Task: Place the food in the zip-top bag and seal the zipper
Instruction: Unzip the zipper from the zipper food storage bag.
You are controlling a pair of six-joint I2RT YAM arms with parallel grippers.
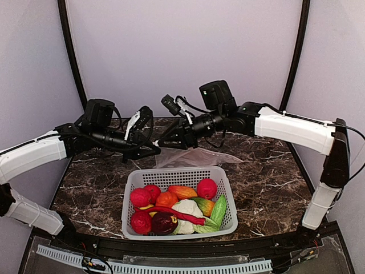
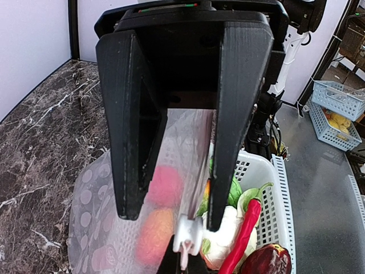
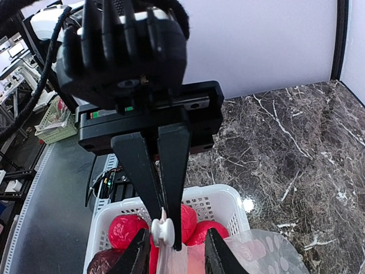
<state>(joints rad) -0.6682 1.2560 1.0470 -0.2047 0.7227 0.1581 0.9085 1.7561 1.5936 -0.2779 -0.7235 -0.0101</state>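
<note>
The food [image 1: 174, 206] lies piled in a white slotted basket [image 1: 171, 173]: red fruits, an orange one, a cauliflower [image 2: 227, 231], a red chilli [image 2: 246, 231] and greens. Just behind the basket, the clear dotted zip-top bag [image 1: 197, 157] hangs between both grippers. My left gripper [image 1: 155, 151] [image 3: 168, 228] is shut on the bag's zipper strip, beside the white slider [image 3: 162, 231] [image 2: 188, 231]. My right gripper [image 1: 168, 138] [image 2: 174, 220] straddles the same edge, fingers apart with the film between them. Red and orange fruit show blurred through the bag [image 2: 97, 217].
The dark marble table [image 1: 268, 171] is ringed by pale tent walls and black corner poles [image 1: 71, 51]. The basket stands centre front between the two arm bases. Off the table, a blue basket [image 2: 336, 111] stands on a steel bench.
</note>
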